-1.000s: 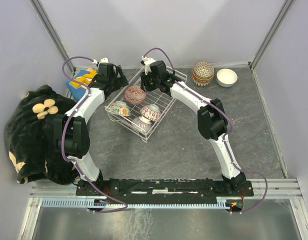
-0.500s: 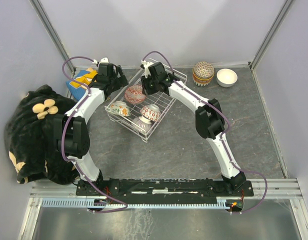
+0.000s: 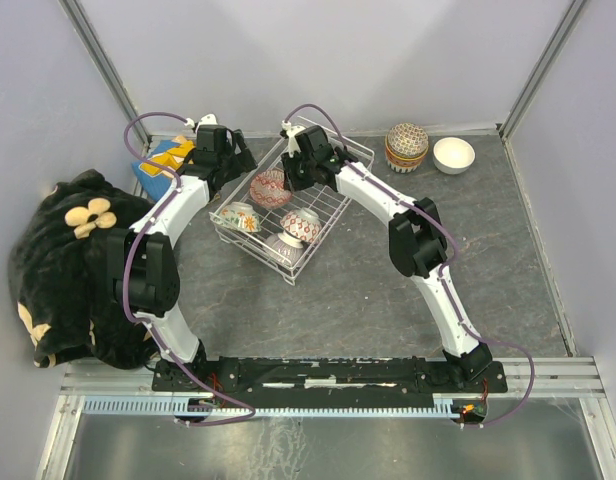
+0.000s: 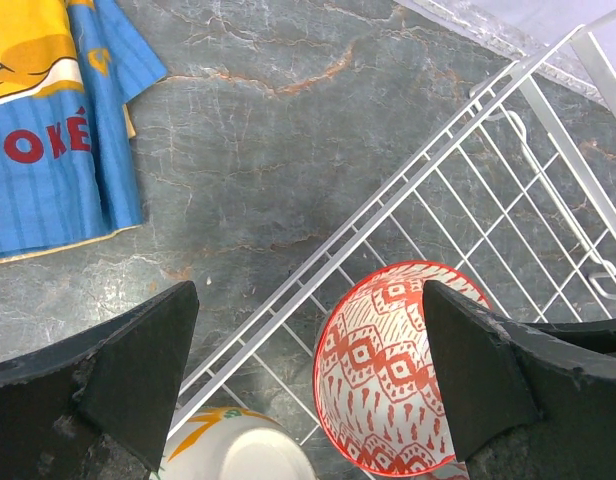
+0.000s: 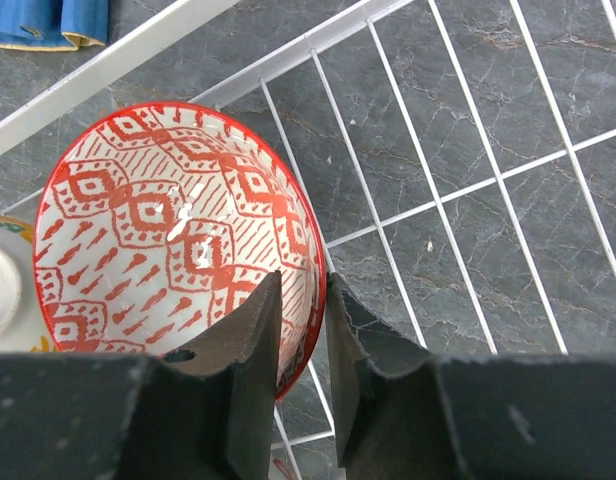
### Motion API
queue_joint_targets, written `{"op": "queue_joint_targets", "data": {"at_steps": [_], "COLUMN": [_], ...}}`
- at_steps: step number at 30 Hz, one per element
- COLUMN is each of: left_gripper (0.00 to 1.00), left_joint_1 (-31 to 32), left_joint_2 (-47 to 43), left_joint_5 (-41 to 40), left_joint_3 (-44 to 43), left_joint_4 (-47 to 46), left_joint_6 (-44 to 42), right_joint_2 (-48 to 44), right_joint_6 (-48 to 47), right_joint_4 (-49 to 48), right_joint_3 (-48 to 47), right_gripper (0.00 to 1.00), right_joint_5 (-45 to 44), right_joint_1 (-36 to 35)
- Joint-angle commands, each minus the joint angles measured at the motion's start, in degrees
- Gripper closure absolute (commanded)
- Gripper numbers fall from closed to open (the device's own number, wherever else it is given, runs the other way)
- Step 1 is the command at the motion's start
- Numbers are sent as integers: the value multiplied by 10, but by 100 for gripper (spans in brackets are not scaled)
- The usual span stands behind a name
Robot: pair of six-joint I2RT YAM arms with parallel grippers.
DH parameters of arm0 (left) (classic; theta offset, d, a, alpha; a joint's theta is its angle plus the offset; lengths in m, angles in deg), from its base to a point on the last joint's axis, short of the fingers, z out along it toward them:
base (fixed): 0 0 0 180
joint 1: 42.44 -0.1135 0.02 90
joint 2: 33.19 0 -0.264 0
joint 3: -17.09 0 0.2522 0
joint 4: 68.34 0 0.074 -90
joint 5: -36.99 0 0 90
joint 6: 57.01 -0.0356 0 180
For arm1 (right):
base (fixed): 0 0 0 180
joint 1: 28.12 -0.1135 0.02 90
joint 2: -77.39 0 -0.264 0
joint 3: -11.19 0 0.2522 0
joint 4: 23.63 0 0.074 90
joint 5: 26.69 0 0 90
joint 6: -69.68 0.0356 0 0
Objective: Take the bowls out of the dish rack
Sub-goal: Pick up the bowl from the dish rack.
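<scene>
Top and wrist views, unloading in progress. The dish rack (image 3: 328, 195) sits diagonally at the far centre of the grey surface (image 3: 388, 300) and holds 4 bowls. A red-patterned bowl (image 5: 168, 240) lies tilted at the rack's far-left side, with a yellow-flowered bowl (image 3: 239, 215) just near-left of it. The other 2 are a red-and-white bowl (image 3: 303, 225) and a purplish bowl (image 3: 285, 245), nearer the rack's near corner. Unloaded pieces stand well apart at the far right: a stack of patterned bowls (image 3: 407, 146) and a white bowl (image 3: 454, 155) beside it.

The right gripper (image 5: 302, 280) has its 2 fingers drawn narrow astride the red-patterned bowl's right rim, 1 inside and 1 outside. This is judged to be a rim pinch, since the bowl's width would defeat a grasp across it. The left gripper (image 4: 308, 290) hangs wide apart and holds nothing, above the rack's left rail. It is possibly placed there to steady the rack or to take the next bowl.

Compared with 1.0 s ago, the right gripper has lowered slightly onto this bowl. The left arm and all bowls appear unmoved. A blue printed cloth (image 4: 48, 130) lies left of the rack, outside it.
</scene>
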Motion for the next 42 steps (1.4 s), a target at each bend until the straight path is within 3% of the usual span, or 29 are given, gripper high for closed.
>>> {"op": "queue_joint_targets", "data": {"at_steps": [1, 11, 16, 22, 36, 42], "left_gripper": [1, 1, 1, 1, 1, 1], "left_joint_1": [2, 0, 0, 1, 1, 1], "left_joint_2": [-28, -32, -42, -49, -47, -41], "left_joint_5": [-8, -17, -24, -25, -17, -9], "left_joint_3": [-19, -15, -8, -3, 4, -4], "left_joint_4": [-26, -28, -39, -43, -49, -49], "left_joint_6": [14, 14, 19, 23, 30, 32], "right_joint_2": [10, 5, -20, -47, -150, -210], "right_joint_6": [15, 34, 88, 165, 243, 225], "right_joint_4": [-12, -27, -103, -190, -315, -257], "right_joint_3": [-27, -14, 41, 65, 116, 106], "right_gripper": [70, 87, 99, 99, 99, 99], "right_joint_5": [3, -17, 0, 35, 42, -3], "right_joint_1": [1, 1, 20, 53, 118, 176]}}
